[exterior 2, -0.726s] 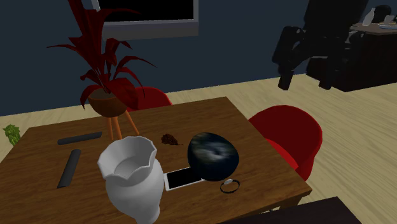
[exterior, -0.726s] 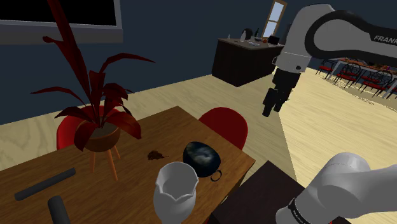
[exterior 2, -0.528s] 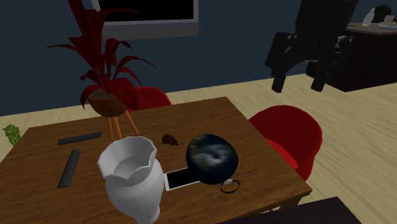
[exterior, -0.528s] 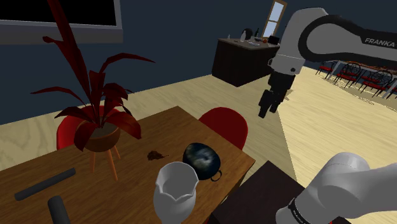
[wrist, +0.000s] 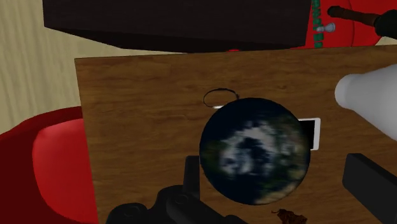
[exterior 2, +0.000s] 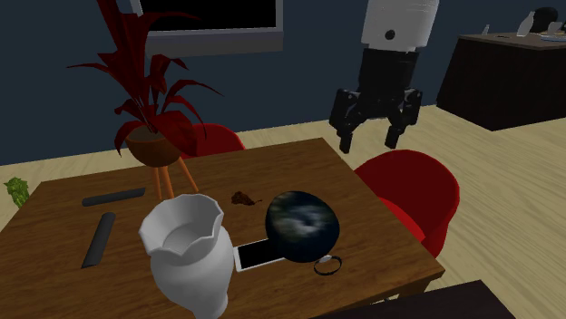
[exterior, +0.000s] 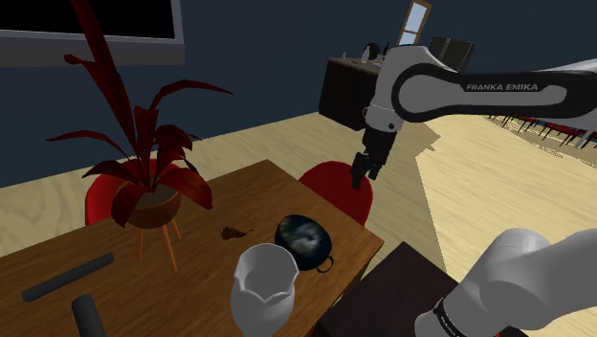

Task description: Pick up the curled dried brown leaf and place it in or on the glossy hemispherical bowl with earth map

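– Two fingers, spread wide with nothing between them: is that how the hand (exterior 2: 373, 136) stands?
– Yes. The hand hangs released in the air, fingers pointing down, about over the red chair (exterior 2: 413, 195) at the tabletop's (exterior 2: 299, 168) edge, on the second exterior view's right.
– And the leaf?
– The curled brown leaf (exterior 2: 243, 197) lies on the tabletop, well apart from the hand, lower and to the second exterior view's left of it. It sits just beside the earth-map bowl (exterior 2: 303, 227), on the bowl's far left side, near the legs of the potted red plant (exterior 2: 152, 149). Seen from the wrist, the bowl lies beyond the two spread fingers, untouched by them. A bit of the leaf (wrist: 289, 216) shows just past the bowl's rim.
– What differs from 0.7 seconds ago?
– The arm has swung in. Then the hand was higher and out over the floor, at the shoulder view's right. Now it is lower and close to the tabletop's edge. Leaf, bowl and the white vase (exterior 2: 189, 249) lie where they lay.
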Available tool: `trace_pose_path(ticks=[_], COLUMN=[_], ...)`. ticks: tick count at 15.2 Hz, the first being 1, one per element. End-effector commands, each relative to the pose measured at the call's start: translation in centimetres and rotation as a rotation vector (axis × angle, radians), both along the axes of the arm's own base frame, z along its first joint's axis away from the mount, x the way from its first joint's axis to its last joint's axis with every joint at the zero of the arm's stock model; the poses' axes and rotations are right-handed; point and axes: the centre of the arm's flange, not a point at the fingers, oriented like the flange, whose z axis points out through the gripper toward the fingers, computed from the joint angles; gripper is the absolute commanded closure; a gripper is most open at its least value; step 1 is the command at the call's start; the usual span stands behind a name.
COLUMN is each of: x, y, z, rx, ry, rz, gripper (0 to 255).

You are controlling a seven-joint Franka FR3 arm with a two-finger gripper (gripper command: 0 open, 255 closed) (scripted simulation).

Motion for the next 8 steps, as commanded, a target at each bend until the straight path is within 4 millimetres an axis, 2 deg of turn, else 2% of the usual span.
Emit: trace_pose_path(ticks=[1, 8], x=[1.7, 7.5], y=[1.2, 5.1], z=[-1.7, -7.9], rx=[-0.002, -0.009], ry=[-0.004, -0.010], rz=[0.019, 0.084], gripper=[0, 0])
